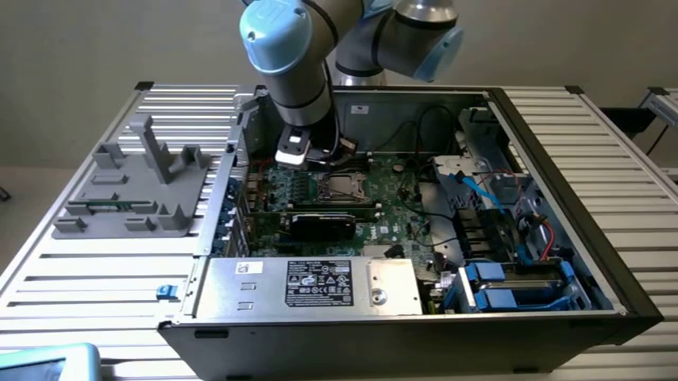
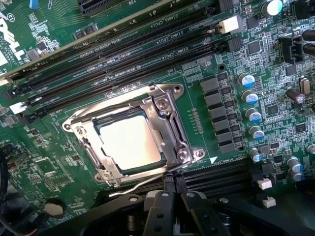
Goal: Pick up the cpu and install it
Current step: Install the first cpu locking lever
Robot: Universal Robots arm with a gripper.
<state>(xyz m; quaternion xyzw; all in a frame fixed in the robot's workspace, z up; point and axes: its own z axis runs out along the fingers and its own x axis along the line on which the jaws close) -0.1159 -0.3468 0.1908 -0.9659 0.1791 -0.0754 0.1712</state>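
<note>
The cpu (image 2: 130, 142), a small flat square chip with a dull silver top, lies seated in the socket, ringed by the socket's bright metal frame (image 2: 170, 120) on the green motherboard (image 2: 59, 44). Long black memory slots (image 2: 123, 59) run just beside the frame. The pincer (image 2: 174, 194) hovers near the socket's edge, apart from the chip, its jaws pressed together and holding nothing. The board sits in an open computer case (image 1: 424, 341) on a slatted metal table (image 1: 95, 270). The chip looks light, stiff and thin, with a smooth top likely to slip; its underside is probably delicate, so two opposite edges seem the safest hold
</note>
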